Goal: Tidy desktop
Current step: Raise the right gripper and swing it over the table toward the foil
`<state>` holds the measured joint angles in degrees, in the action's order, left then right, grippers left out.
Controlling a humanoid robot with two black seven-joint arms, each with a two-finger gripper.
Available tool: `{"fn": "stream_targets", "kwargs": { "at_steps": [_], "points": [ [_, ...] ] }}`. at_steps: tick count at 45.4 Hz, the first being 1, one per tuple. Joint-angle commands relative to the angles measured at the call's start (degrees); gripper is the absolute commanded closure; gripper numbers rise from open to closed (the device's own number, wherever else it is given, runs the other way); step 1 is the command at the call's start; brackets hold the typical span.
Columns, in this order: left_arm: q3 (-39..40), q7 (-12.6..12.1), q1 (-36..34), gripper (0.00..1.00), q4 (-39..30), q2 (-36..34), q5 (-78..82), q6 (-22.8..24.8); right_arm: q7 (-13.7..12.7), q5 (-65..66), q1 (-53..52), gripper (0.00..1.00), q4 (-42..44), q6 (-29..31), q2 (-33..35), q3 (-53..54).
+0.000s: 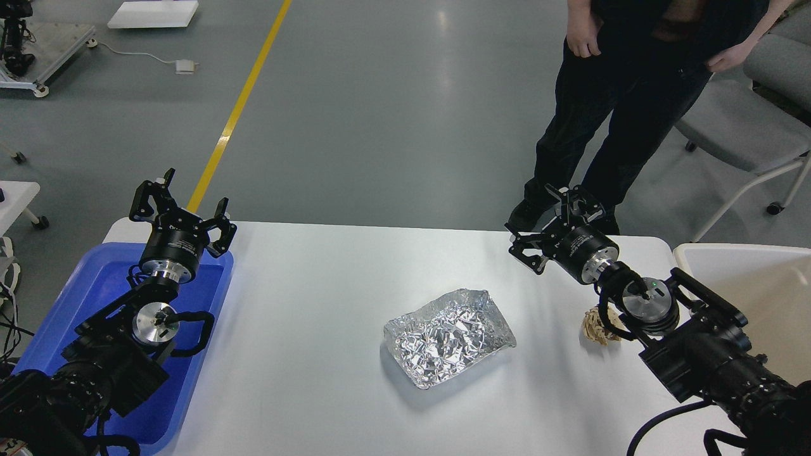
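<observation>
The white desktop (317,285) fills the lower middle of the head view. A crumpled silver foil tray (448,335) lies near its centre. A small crumpled brownish wad (594,329) sits to the right, partly hidden under my right arm. My left gripper (179,206) hangs open and empty above the far end of the blue tray (82,297). My right gripper (550,223) is open and empty over the desktop's far right edge, beyond the wad.
A beige tub (741,285) stands at the desktop's right end. A person in dark clothes (621,114) stands just behind the table on the right, beside a grey chair (747,133). A yellow floor line (241,107) runs behind.
</observation>
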<state>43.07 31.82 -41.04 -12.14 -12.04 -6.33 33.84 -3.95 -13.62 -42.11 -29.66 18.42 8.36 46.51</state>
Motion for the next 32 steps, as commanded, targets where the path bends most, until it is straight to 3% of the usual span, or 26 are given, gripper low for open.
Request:
{"fn": "stream_targets", "kwargs": {
  "at_steps": [1, 23, 32],
  "points": [
    [0.00, 0.00, 0.00, 0.00, -0.07, 0.00, 0.00, 0.00, 0.00, 0.00, 0.10, 0.00, -0.04, 0.30, -0.01, -0.02],
    [0.09, 0.00, 0.00, 0.00, 0.01, 0.00, 0.00, 0.00, -0.09, 2.01, -0.25, 0.00, -0.84, 0.38, 0.25, -1.07],
    [0.09, 0.00, 0.00, 0.00, 0.01, 0.00, 0.00, 0.00, 0.00, 7.63, -0.69, 0.00, -5.40, 0.03, 1.04, -1.07]
  ]
}}
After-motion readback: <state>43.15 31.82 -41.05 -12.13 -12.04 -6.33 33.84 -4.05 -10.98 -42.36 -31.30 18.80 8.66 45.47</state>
